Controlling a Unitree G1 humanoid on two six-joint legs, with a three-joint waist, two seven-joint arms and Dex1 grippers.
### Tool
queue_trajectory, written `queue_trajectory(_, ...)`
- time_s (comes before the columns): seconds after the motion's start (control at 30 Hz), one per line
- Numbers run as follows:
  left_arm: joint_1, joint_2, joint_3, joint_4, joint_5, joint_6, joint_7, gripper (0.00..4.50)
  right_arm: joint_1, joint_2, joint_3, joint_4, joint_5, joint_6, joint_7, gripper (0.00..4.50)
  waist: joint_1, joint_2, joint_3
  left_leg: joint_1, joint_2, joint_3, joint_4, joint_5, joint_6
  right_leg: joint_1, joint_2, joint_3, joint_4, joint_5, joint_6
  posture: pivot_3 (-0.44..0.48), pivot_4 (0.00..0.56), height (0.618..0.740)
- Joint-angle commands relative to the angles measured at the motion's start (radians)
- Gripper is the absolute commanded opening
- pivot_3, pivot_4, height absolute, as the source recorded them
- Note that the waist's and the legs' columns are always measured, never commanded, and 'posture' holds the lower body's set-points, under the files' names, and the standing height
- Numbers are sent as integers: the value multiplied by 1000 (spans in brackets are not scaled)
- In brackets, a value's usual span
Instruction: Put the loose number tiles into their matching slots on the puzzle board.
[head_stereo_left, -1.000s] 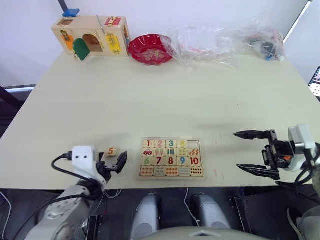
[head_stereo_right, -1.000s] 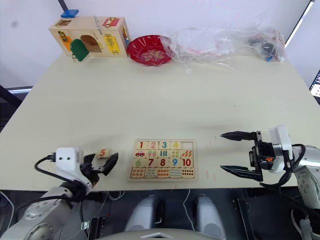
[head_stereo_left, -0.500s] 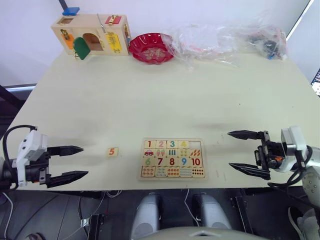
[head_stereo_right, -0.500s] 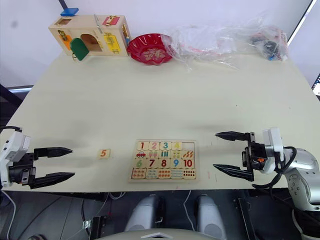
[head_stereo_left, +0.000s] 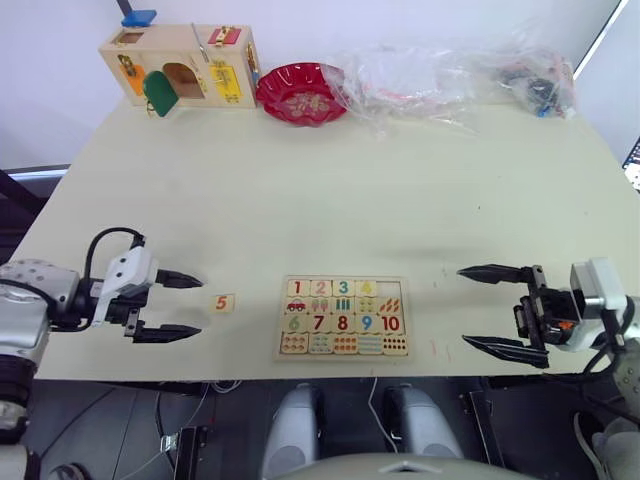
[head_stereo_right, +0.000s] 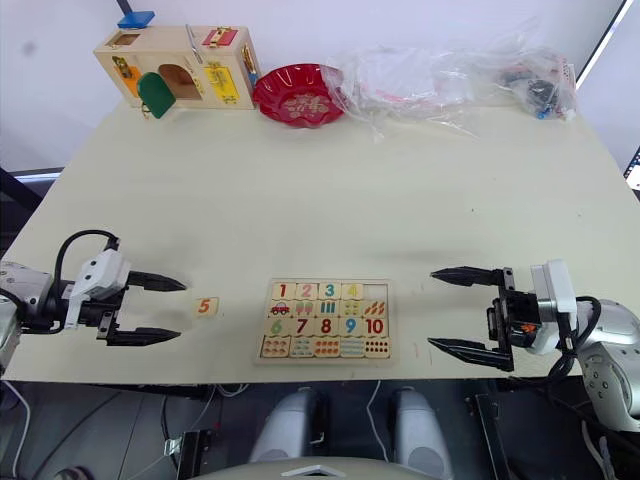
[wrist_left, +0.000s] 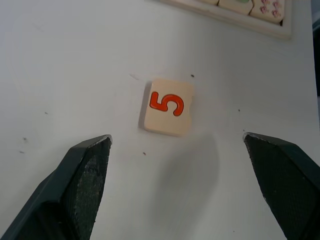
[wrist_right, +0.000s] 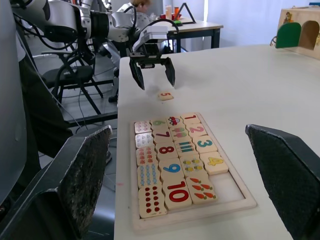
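So the wide-open left gripper (head_stereo_left: 185, 306), lower left, should centre on the small pale-wood red-5 tile (head_stereo_left: 224, 302) before pinching; right gripper (head_stereo_left: 492, 309) idles wide.

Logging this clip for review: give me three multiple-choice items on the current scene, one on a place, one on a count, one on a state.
1. Where does the 5 tile lie?
A. On the table, left of the puzzle board
B. In the board's top row
C. In the red bowl

2. How many slots in the board's top row are unfilled?
A. None
B. One
C. Three

3. What is the state of the left gripper?
A. Shut on the 5 tile
B. Shut and holding nothing
C. Open, with the 5 tile just ahead of its tips

Answers:
1. A, the tile sits on bare table apart from the board.
2. B, tiles 1 to 4 are seated and the slot at the right end is bare.
3. C, the left wrist view shows both fingers spread and the tile untouched.
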Motion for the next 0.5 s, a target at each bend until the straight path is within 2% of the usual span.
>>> queue_trajectory(0.03, -24, -7, -21, 20, -6, -36, -33, 3762, 16, -10, -39, -46, 21, -8, -11, 4500, 1, 0, 0, 0, 0, 0, 0, 0, 0, 0, 0, 0, 0, 0, 0, 0, 150, 740)
queue_trajectory(0.43, -85, -70, -34, 83, 52, -76, -33, 3762, 43, -2, -38, -63, 12, -22, -31, 4500, 9, 0, 0, 0, 0, -1, 2, 0, 0, 0, 1, 0, 2, 2, 4, 0, 150, 740)
queue_trajectory(0.5, -87, -72, -40, 87, 52, -80, -33, 3209, 46, -1, -38, -65, 12, -23, -33, 4500, 10, 0, 0, 0, 0, -1, 2, 0, 0, 1, 1, 0, 2, 2, 4, 0, 150, 740)
